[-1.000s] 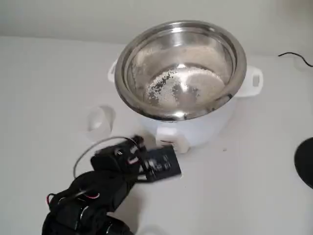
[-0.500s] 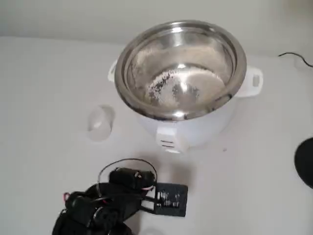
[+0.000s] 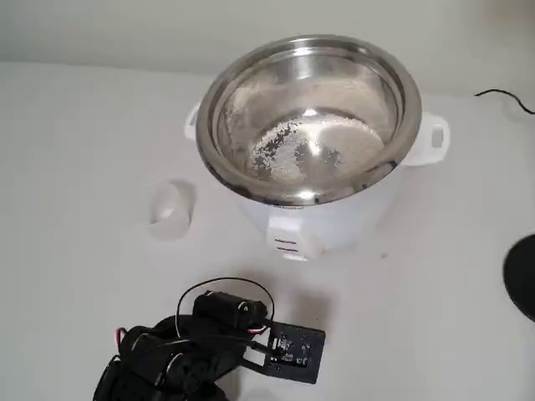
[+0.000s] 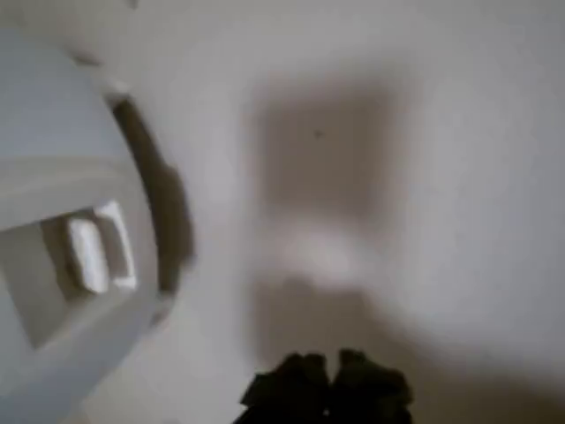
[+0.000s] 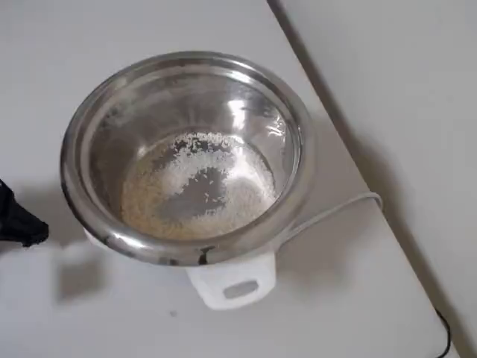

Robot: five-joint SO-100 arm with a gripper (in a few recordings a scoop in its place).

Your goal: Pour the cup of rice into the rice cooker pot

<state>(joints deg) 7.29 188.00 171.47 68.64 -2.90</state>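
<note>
Overhead view has rice [image 5: 195, 186] already in the rice cooker pot [image 5: 89, 119]. Cup [image 3: 170, 210] sits alone at left; pincer [image 4: 327, 389] looks pinched together, holding nothing, so a careless swing might knock it.

Rice [image 3: 305, 150] spread over rice cooker pot [image 3: 251, 180] bottom; cup [image 3: 169, 209] upright on table left of cooker, apart.

We see a bare test setup more than a lived-in kitchen: a plain white worktop [image 3: 75, 134] set against a blank pale wall [image 3: 125, 25]. The one kitchen thing on it is a white rice cooker [image 3: 334, 219] with a steel pot [image 5: 186, 153] holding rice [image 5: 197, 183]. A black cable [image 3: 506, 98] trails at the worktop's edge. The black robot arm [image 3: 180, 359] points to a lab or hobby bench.
</note>
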